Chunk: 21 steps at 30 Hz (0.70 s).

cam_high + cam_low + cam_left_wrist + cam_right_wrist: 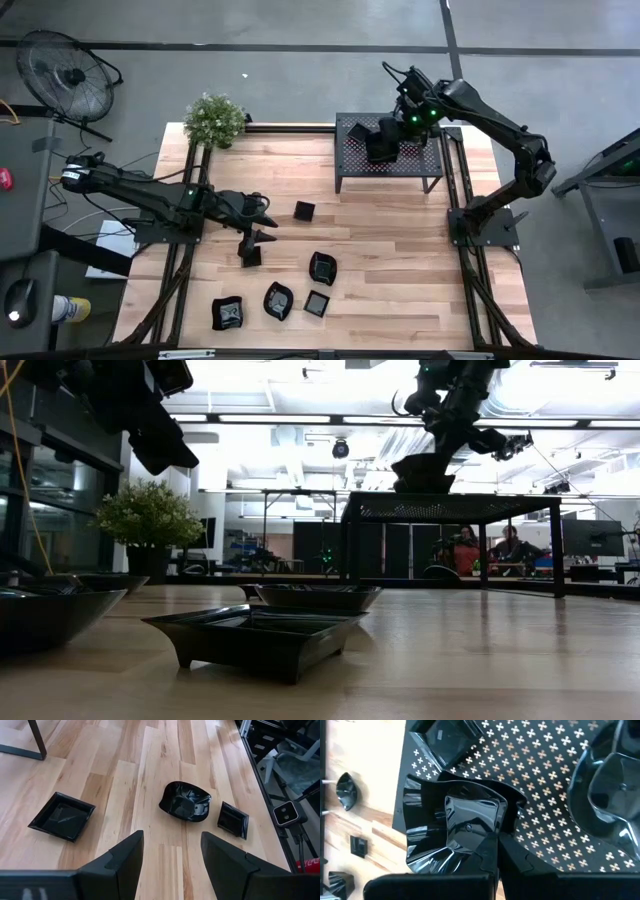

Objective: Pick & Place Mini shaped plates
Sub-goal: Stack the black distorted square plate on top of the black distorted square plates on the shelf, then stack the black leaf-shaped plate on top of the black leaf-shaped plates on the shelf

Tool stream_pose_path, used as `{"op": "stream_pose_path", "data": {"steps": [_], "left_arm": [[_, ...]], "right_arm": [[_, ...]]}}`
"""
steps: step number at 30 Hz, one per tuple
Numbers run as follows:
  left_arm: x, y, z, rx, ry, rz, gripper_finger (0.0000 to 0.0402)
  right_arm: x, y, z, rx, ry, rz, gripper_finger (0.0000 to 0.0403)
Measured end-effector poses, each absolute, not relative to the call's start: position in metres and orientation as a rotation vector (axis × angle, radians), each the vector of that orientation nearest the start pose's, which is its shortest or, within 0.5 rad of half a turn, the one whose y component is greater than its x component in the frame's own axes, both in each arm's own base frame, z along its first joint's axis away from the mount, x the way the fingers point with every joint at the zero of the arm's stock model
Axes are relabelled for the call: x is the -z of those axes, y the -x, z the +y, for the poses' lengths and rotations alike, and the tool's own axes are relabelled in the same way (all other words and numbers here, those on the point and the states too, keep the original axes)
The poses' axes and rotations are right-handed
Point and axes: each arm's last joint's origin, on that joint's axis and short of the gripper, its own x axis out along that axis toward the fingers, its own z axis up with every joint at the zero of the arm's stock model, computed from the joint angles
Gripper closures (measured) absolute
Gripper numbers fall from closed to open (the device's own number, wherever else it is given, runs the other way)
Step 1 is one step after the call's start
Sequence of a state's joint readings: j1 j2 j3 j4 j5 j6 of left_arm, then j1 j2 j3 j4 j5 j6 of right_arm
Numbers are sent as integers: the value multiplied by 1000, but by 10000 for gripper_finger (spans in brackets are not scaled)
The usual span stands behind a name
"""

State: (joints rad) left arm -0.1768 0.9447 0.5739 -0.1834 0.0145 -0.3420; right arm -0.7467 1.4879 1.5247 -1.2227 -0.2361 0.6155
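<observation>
From my seat the job looks partly done — several plates already sit on the rack [352, 160], while six more lie on the surface [420, 260]: one beside my left hand [252, 243], a small square plate [305, 211] further in, and four in a loose group nearer the front, among them a wavy plate [185, 801] and a flat square plate [62, 815]. My left hand hovers over the surface with its fingers half open, empty, touching nothing. Over on the right, my right hand [496, 851] is clamped on the rim of a wavy-rimmed plate [452, 827] — held just over the rack, beside the plates already there.
</observation>
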Motion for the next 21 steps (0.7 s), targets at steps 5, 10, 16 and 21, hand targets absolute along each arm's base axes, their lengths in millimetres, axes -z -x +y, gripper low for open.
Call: {"op": "stream_pose_path", "data": {"steps": [5,10,16,21], "left_arm": [[-234,-195,-35,85,286,577,206],[-234,-195,-35,84,285,577,206],[-234,-195,-35,74,283,575,206],[-234,-195,-35,72,288,575,206]], "right_arm": [[-346,-208,-183,782,-1106,913,399],[-347,-209,-184,793,-1111,892,379],[-347,-208,-185,814,-1108,889,348],[-349,-207,-185,816,-1094,874,331]]}}
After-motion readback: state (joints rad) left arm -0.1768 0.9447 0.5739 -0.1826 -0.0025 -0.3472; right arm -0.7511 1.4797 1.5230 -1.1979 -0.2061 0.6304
